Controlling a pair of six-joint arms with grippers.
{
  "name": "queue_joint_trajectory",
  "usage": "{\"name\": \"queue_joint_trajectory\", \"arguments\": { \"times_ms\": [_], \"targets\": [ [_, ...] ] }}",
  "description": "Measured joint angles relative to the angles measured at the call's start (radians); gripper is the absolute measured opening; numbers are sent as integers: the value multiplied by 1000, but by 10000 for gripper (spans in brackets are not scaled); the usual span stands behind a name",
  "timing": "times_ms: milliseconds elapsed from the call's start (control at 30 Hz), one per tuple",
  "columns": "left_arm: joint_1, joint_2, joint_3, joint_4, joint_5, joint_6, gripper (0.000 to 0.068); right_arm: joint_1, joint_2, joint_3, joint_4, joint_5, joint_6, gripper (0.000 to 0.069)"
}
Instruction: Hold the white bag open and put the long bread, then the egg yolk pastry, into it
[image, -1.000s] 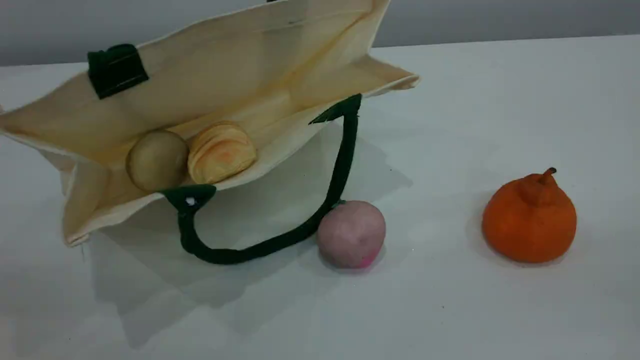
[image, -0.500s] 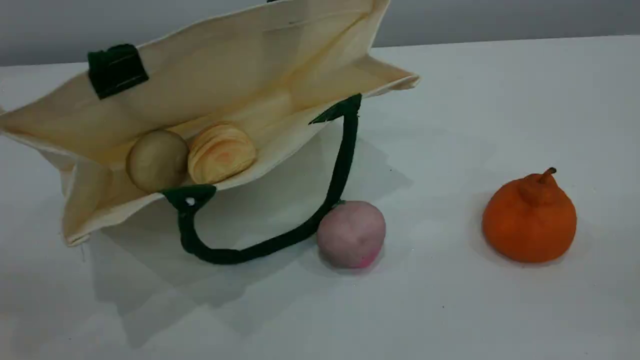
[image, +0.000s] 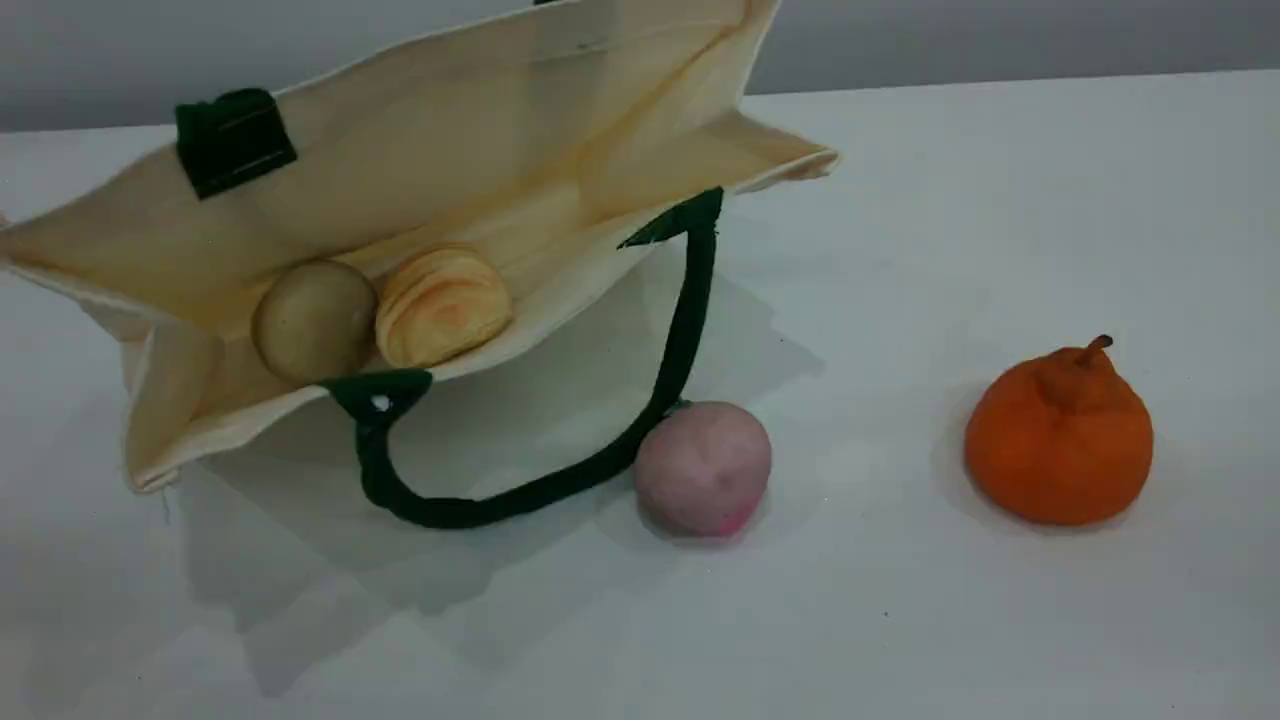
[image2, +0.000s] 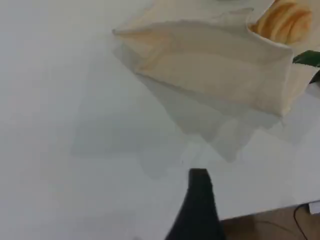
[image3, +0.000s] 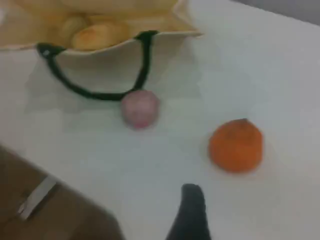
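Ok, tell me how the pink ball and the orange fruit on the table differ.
The pink ball is pale, mottled pink; the orange fruit is strong, even orange. The pink ball looks smaller and rounder, while the orange fruit narrows upward to a short stem. The pink ball sits against the white bag's green handle; the orange fruit stands alone farther right. Both rest on the table, outside the bag.

Materials: mostly cloth and matt surfaces.
White bag (image: 480, 140) is cream woven cloth, matt, creased; its 2 strap handles (image: 560, 480) are dark green fabric webbing. Long bread (image: 442, 305) has a ridged surface, faint sheen. Egg yolk pastry (image: 314, 320) is swirled, dull matt. Pink ball (image: 702, 468) is matt, mottled. Orange fruit (image: 1058, 435) is matt, slightly pitted. Table (image: 1000, 620) is smooth white, low gloss.
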Motion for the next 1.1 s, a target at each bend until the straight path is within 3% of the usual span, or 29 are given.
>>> {"name": "queue_joint_trajectory", "arguments": {
  "times_ms": [333,567,900,1100],
  "targets": [
    [0,0,0,-1,-1,3,526,-358,-35,0,5,3,0,545],
    [18,-26,-1,-3,0,3,526,-542,-34,-1,9,2,0,545],
    [208,-137,-1,-2,1,3,526,-584,-34,-1,13,1,0,545],
    [220,-188,-1,-2,1,3,526,-590,-34,-1,13,1,0,545]
  ]
}}
